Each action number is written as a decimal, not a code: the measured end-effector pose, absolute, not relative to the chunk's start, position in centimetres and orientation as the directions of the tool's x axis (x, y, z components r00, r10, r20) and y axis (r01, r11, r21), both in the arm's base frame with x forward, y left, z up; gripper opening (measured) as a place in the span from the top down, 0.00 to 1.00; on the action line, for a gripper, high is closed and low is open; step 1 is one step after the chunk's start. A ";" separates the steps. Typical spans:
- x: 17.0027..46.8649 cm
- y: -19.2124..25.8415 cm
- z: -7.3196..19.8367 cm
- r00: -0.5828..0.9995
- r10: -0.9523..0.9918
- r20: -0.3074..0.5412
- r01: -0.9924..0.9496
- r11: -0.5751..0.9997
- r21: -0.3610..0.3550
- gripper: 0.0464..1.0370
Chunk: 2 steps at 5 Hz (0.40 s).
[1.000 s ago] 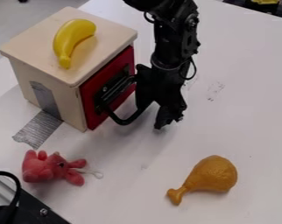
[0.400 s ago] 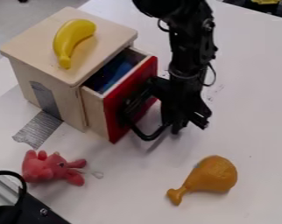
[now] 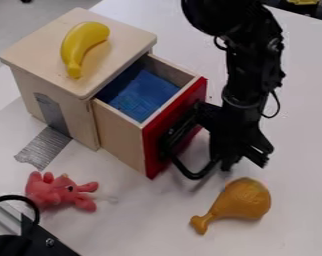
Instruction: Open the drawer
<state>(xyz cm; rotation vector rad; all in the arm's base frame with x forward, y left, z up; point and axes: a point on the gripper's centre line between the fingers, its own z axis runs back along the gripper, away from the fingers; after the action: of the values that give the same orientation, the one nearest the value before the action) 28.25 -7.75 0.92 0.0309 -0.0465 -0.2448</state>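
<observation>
Tabletop (image 3: 153, 225): white, smooth, spread out on the camera's side of the cabinet (image 3: 57, 80) and past its drawer side. Soft shadows lay under the drawer (image 3: 120, 137) and near the arm. Cabinet was pale wood; 1 strip of silver tape (image 3: 47, 145) ran down its side and out over the white surface at its foot.

Drawer, the task's thing, stood well out of the cabinet, red front facing away from it, black handle (image 3: 179, 131) on that front. Inside, a blue textured piece (image 3: 145, 95).

Gripper (image 3: 242, 159) hung low beside the red front, on the side away from the cabinet. Could not tell how far open it was or whether it had hold of the handle; black on black there.

Yellow banana (image 3: 81, 45) lay on top of the cabinet. Pink plush toy (image 3: 59, 192) lay camera-side of the cabinet, near the tape. Orange-brown drumstick (image 3: 240, 200) lay beyond the drawer side, toward the camera.

Room: grey floor (image 3: 23, 32) behind the cabinet. Far off past its drawer side, a dark patch with something yellow (image 3: 302, 2). Camera-side of the cabinet, at the view's corner: silvery rail (image 3: 5, 222), black hardware (image 3: 49, 240), looping cable (image 3: 17, 196).
</observation>
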 end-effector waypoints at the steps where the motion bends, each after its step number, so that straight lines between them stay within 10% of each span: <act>1: 28.5 -7.9 1.6 0.974 -0.214 0.070 0.212 0.977 0.029 0.63; 2: 29.1 -7.8 3.4 0.968 -0.224 0.116 0.220 0.974 0.047 0.31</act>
<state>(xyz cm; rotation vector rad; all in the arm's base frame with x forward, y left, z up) 29.09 -7.78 3.37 0.0339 -0.1215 -0.2245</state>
